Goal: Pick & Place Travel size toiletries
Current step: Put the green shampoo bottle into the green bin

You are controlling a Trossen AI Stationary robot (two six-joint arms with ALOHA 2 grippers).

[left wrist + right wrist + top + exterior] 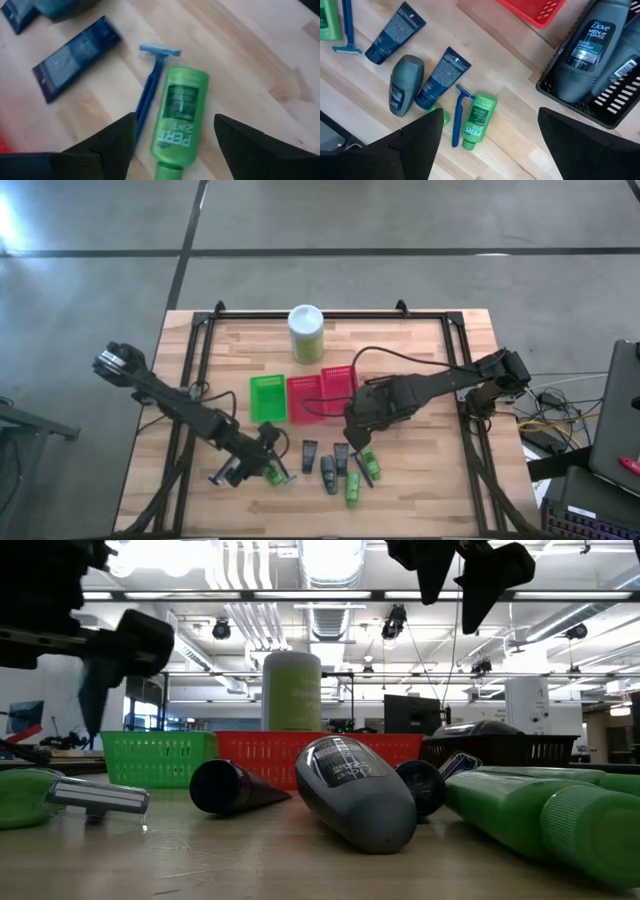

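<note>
The toiletries lie on the wooden table near its front edge. A green mini bottle (179,117) lies flat with a blue razor (150,90) beside it. My left gripper (174,119) hangs open just above them, one finger on either side of the bottle (273,474), touching nothing. Farther right lie black flat tubes (395,32), a grey oval bottle (402,85), another green bottle (477,122) and a razor (457,117). My right gripper (491,112) is open and empty, high above this group (360,425). Two grey bottles (587,47) lie in the dark mesh basket (620,107).
A green basket (267,398) and red baskets (305,400) stand in a row at mid-table, left of the dark basket. A tall pale-green canister with a white lid (305,332) stands behind them. A black frame (200,360) runs along the table's sides.
</note>
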